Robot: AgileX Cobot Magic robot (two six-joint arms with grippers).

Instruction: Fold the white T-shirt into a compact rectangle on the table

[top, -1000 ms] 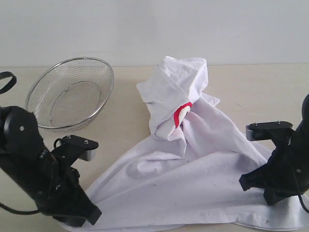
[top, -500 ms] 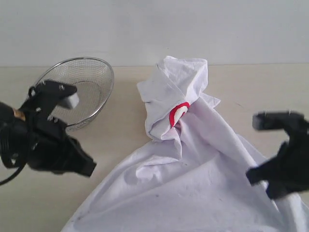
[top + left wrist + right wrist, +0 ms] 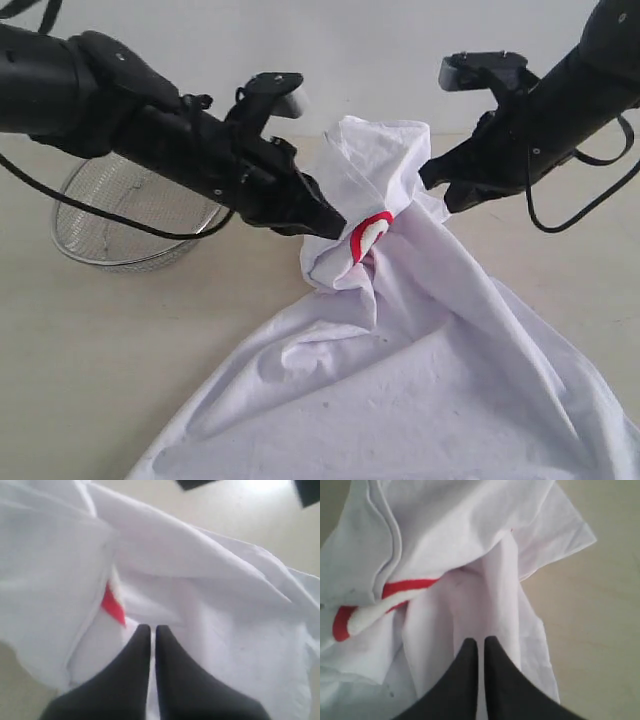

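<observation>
The white T-shirt (image 3: 400,380) lies on the table (image 3: 90,350), spread wide toward the front and bunched into a crumpled heap at the back, where a bit of its red band (image 3: 372,232) shows. My left gripper (image 3: 335,228) is at the left side of that heap, shut, its tips just over the cloth beside the red band (image 3: 114,607). My right gripper (image 3: 432,185) is at the heap's right side, also shut. In the wrist views each gripper, left (image 3: 149,627) and right (image 3: 481,640), has its fingers together over white folds, with no cloth visibly pinched.
A round silver wire-mesh basket (image 3: 120,215) stands at the back left, partly behind the left arm. Bare table shows to the right of the shirt (image 3: 600,610) and at the front left. A pale wall runs behind the table.
Both arms have swung up from the shirt's front corners to the bunched heap at the back. The shirt's front part now reaches farther forward. Both grippers stayed shut.
</observation>
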